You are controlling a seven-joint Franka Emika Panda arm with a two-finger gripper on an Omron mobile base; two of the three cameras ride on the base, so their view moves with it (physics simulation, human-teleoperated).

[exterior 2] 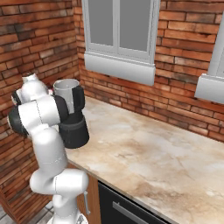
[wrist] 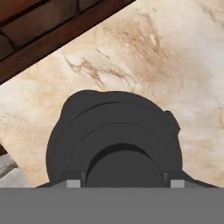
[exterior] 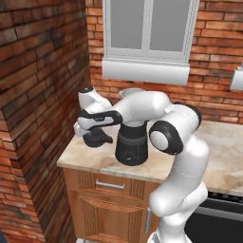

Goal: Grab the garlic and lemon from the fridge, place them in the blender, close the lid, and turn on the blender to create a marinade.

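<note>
The blender (exterior: 132, 144) stands on the marble counter (exterior: 95, 159) near its left end, its black base under the clear jar (exterior 2: 65, 89), whose mouth has no cap on it. The round black lid (exterior: 98, 138) lies flat on the counter just left of the blender. In the hand view the lid (wrist: 113, 127) sits right below the hand, its raised knob between the two finger tips. My gripper (wrist: 125, 183) is down on the lid (exterior: 96, 134), its jaws open around the knob. The garlic, lemon and fridge are out of view.
A brick wall (exterior: 33, 95) closes off the counter's left end right beside the lid. A window sill (exterior: 144, 71) juts out above and behind the blender. The counter runs on to the right (exterior 2: 166, 157), with wooden cabinet fronts (exterior: 107, 204) below.
</note>
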